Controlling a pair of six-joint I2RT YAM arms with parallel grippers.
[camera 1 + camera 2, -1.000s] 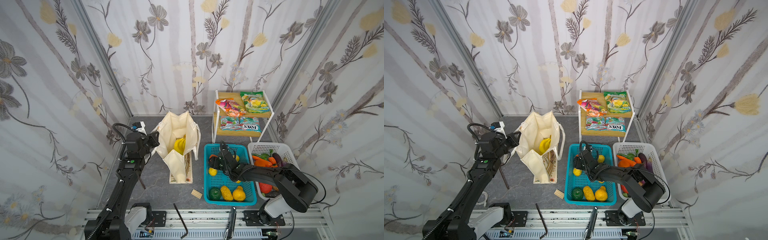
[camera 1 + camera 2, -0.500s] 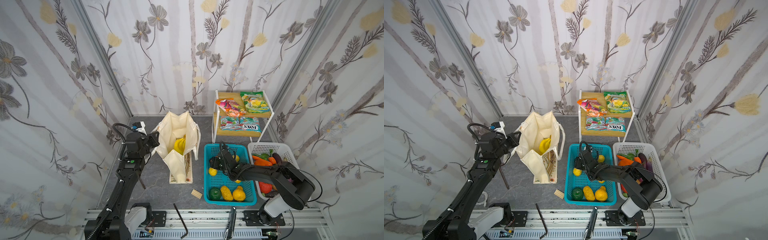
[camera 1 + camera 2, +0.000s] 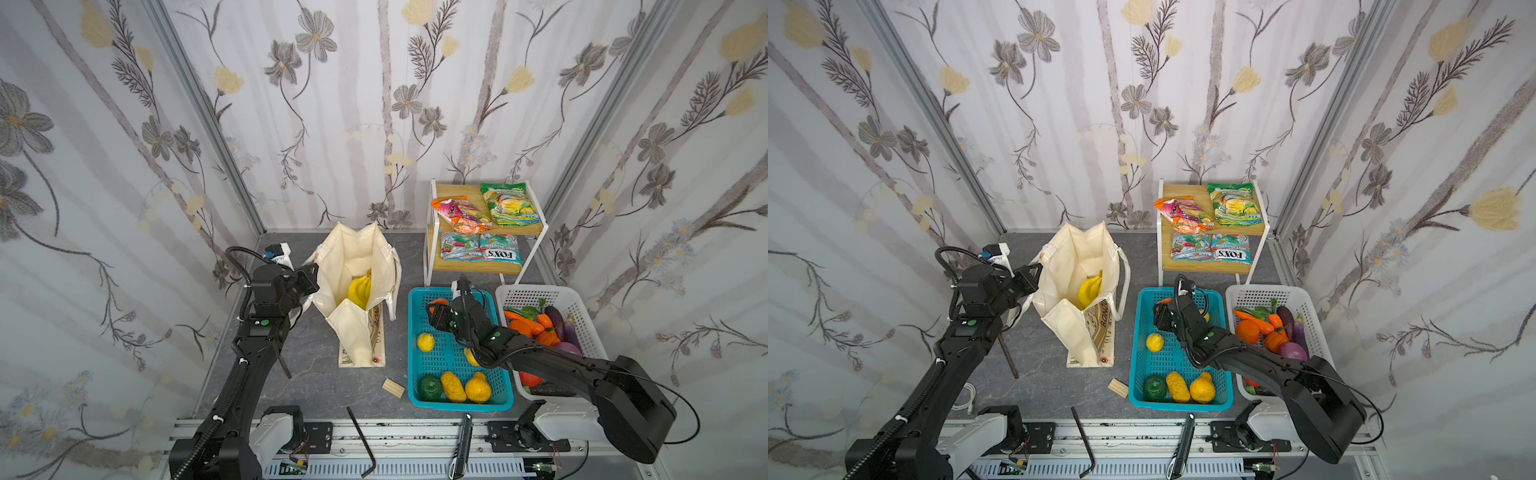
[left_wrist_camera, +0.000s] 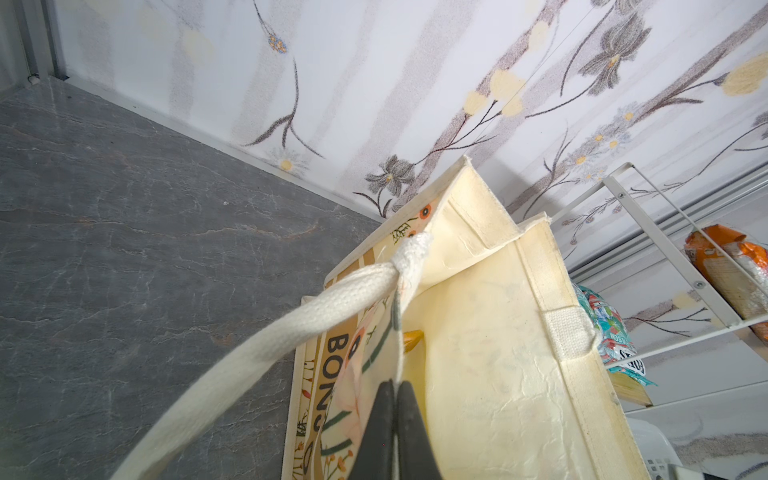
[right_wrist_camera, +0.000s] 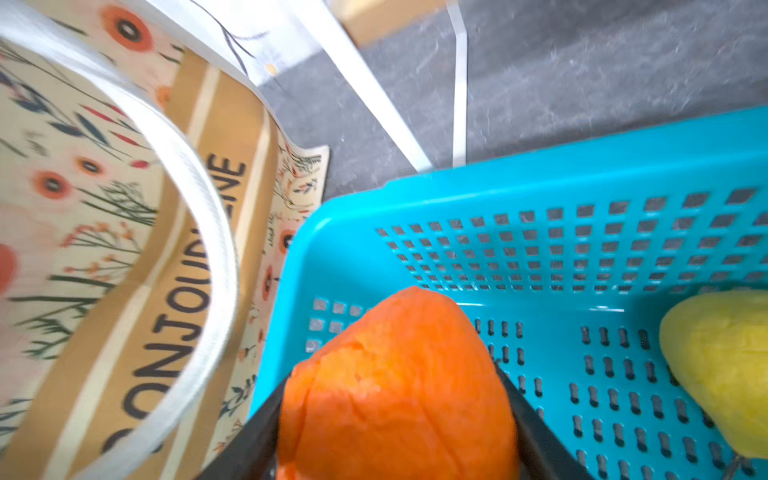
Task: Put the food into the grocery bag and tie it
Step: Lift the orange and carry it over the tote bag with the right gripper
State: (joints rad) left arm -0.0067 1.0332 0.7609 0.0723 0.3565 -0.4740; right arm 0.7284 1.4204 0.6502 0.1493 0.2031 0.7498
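The cream grocery bag (image 3: 357, 253) (image 3: 1073, 257) stands open at the back left with the yellow banana bunch (image 3: 359, 291) inside. My left gripper (image 4: 397, 384) is shut on the bag's left rim and holds it open. My right gripper (image 5: 392, 374) is rising at the far left corner of the teal basket (image 3: 415, 374), its fingers pressed against both sides of the orange (image 5: 395, 395). A lemon (image 3: 425, 342) lies in the same basket. The purple onion (image 3: 567, 348) sits in the white basket (image 3: 582, 303). The orange packet (image 3: 459, 215) and green packet (image 3: 509, 203) lie on the shelf.
The white wire rack (image 3: 432, 249) with two FOX'S packets (image 3: 480, 247) stands behind the baskets. A dark green fruit (image 3: 429, 386) and two yellow-orange fruits lie at the teal basket's front. A wooden block (image 3: 393, 387) and a hex key (image 3: 361, 436) lie near the front edge.
The right gripper's fingers have narrowed around the orange in the teal basket's far corner. The left arm and the bag have stayed still.
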